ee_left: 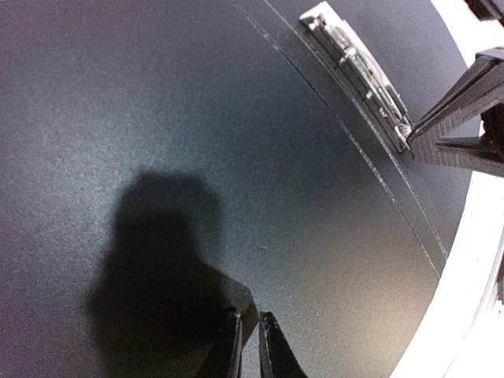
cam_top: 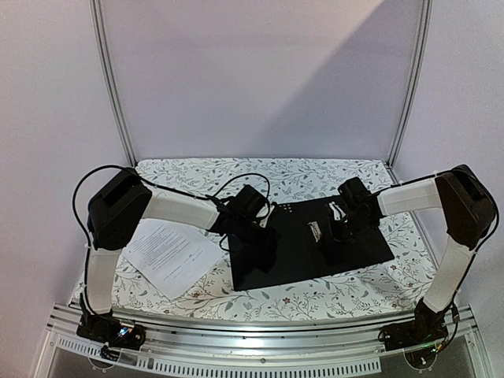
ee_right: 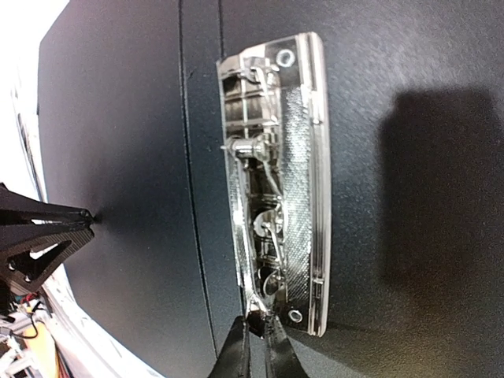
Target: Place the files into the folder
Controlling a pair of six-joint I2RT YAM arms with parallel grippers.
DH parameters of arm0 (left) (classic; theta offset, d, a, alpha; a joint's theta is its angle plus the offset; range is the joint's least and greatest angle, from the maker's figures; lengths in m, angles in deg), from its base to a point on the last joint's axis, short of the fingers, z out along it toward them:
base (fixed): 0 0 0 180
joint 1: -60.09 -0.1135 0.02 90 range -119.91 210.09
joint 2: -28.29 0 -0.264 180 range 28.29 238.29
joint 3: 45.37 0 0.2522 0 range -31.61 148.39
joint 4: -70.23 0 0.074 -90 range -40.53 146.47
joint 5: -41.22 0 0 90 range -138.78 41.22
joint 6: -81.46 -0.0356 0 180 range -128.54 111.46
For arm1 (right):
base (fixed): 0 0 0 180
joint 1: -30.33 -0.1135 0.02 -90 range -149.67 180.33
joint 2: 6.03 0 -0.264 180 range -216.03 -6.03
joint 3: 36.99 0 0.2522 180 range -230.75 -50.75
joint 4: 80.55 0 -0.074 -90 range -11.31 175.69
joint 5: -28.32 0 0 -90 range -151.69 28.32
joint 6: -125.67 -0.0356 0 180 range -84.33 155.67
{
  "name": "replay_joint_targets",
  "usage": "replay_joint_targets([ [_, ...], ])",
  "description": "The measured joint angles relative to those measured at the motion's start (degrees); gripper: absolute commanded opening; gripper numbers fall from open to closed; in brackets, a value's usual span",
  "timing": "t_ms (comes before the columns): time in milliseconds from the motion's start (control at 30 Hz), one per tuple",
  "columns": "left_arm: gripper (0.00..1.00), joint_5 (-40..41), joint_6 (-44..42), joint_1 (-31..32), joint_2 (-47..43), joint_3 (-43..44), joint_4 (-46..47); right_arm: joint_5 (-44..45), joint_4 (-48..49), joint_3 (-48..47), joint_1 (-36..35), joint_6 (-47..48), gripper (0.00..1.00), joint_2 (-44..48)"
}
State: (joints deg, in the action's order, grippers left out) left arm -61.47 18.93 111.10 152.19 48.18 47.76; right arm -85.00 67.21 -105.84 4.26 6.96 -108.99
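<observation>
The folder (cam_top: 299,252) lies open, black inside up, mid-bench (cam_top: 331,177). The files (cam_top: 169,253) rest near the left edge, their print too small to read. The left pincer (ee_left: 250,319), clenched, touches the folder's left flap. The right pincer (ee_right: 256,323), clenched, meets the end of the metal clip (ee_right: 276,181).

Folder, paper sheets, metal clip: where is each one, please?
folder (cam_top: 315,264), top external view, bare black inside.
paper sheets (cam_top: 169,253), top external view, middle of top sheet.
metal clip (ee_right: 276,181), right wrist view, its middle.

Pale lilac walls (cam_top: 260,71) behind a floral-patterned table (cam_top: 315,175)
</observation>
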Motion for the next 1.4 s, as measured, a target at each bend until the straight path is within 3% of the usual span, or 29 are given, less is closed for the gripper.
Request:
replay_joint_targets([
  [567,0.09,-0.66,-0.15,0.00,0.61,0.76,-0.11,-4.13,5.60,3.06,2.56,-2.43,0.00,-0.28],
  [833,0.09,-0.83,-0.92,0.00,1.62,2.23,-0.55,-3.61,2.86,1.09,2.99,-2.21,0.00,3.02],
  [1000,0.09,-0.92,-1.42,0.02,1.84,2.58,-0.59,-5.40,3.76,-1.53,3.61,-2.58,0.17,8.04],
  [1167,0.12,0.72,-3.48,0.46,1.73,2.75,-1.01,-6.93,4.72,-1.86,3.72,-3.28,0.26,8.61],
  [1400,0.40,5.66,-8.63,2.49,0.50,2.69,-2.14,-0.42,2.12,-1.84,3.72,-0.76,0.41,8.74],
])
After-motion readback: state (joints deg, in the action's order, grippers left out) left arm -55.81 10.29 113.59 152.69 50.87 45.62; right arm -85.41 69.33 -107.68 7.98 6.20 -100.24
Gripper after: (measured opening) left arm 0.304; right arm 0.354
